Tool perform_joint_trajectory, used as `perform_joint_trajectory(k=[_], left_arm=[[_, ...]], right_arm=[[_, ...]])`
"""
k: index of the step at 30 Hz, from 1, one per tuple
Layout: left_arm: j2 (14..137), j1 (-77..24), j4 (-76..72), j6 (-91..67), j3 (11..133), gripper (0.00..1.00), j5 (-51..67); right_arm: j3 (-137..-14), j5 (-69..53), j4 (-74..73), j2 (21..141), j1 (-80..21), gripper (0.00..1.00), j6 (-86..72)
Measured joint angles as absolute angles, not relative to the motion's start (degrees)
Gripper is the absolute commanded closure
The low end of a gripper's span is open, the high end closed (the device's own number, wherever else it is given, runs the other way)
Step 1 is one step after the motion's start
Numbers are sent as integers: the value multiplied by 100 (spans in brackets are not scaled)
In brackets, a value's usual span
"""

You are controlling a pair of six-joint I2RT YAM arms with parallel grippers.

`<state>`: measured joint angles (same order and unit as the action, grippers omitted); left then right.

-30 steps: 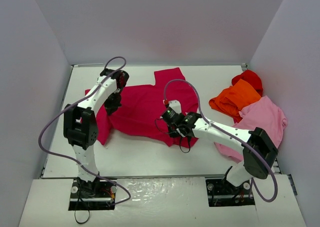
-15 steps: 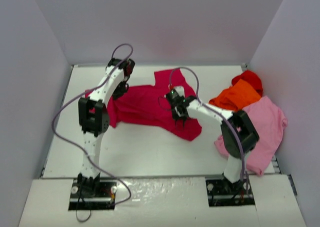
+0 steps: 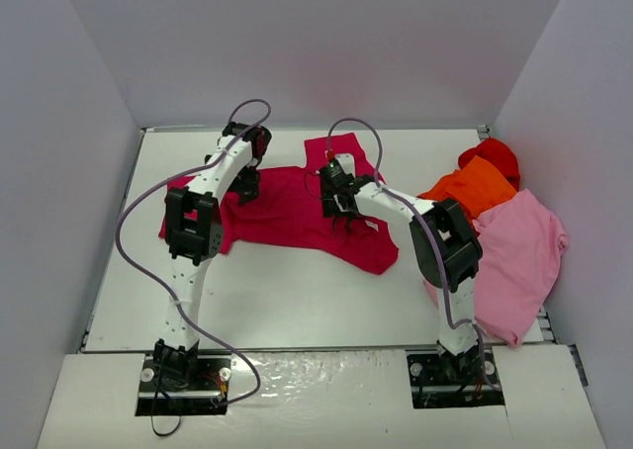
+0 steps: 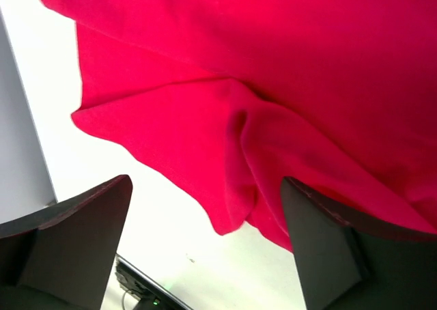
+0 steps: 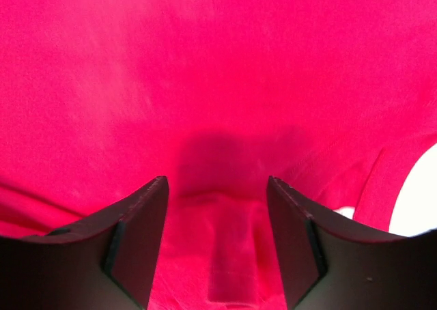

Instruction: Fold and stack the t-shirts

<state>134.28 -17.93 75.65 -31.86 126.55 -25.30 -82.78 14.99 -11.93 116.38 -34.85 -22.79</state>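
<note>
- Top external view: the crimson shirt (image 3: 297,212) lies spread on the far middle of the table (image 3: 297,301). Its long axis runs left to right and dips toward the near right corner.
- One sleeve points to the far wall, just beyond the right gripper (image 3: 334,200).
- The left gripper (image 3: 245,184) hangs over the shirt's far left part, and the right gripper over its far middle. The cloth lies straight below both of them, not off to a side.
- Both arms reach far out from their bases, forearms sloping down to the cloth. The right arm angles in leftward and the left arm runs nearly straight ahead.
- Left wrist view: the left gripper (image 4: 205,187) is released, jaws wide with nothing between them. Under it the shirt (image 4: 273,85) shows a raised crease, and a cloth edge comes to a point between the fingers with bare table beside it.
- Right wrist view: the right gripper (image 5: 217,184) is also spread and holds nothing. The shirt (image 5: 205,71) fills the view below, with the gripper's shadow on it and a sliver of table at the right.
- Neither arm is clearly nearer the shirt. Each sits over its own half, so a two-handed fold along the long axis looks the likely next step.
- The orange shirt (image 3: 470,192), pink shirt (image 3: 519,246) and red shirt (image 3: 492,155) lie bunched at the right, overlapping, well apart from the left gripper and nearer the right arm. None of them looks folded yet.
</note>
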Motion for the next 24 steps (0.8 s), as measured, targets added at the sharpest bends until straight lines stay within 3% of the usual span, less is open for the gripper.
perform_joint_trajectory(k=[6, 10, 14, 15, 24], left_arm=[[12930, -1803, 7585, -3197, 12046, 8, -2764], [12021, -1848, 7367, -3230, 11049, 8, -2600], [10944, -1967, 7184, -3328, 9829, 8, -2137], [10743, -1993, 7137, -3351, 9621, 9, -2023], [10331, -2058, 6807, -3465, 9014, 18, -1594]], right_arm=[[-8282, 1510, -1025, 11411, -3485, 47, -2262], [-7650, 1273, -703, 10833, -3536, 58, -2347], [-6605, 1170, -785, 10085, -3833, 95, -2513], [-6444, 1142, -780, 9992, -3900, 100, -2567], [-5744, 982, -776, 9838, -4123, 100, -2818]])
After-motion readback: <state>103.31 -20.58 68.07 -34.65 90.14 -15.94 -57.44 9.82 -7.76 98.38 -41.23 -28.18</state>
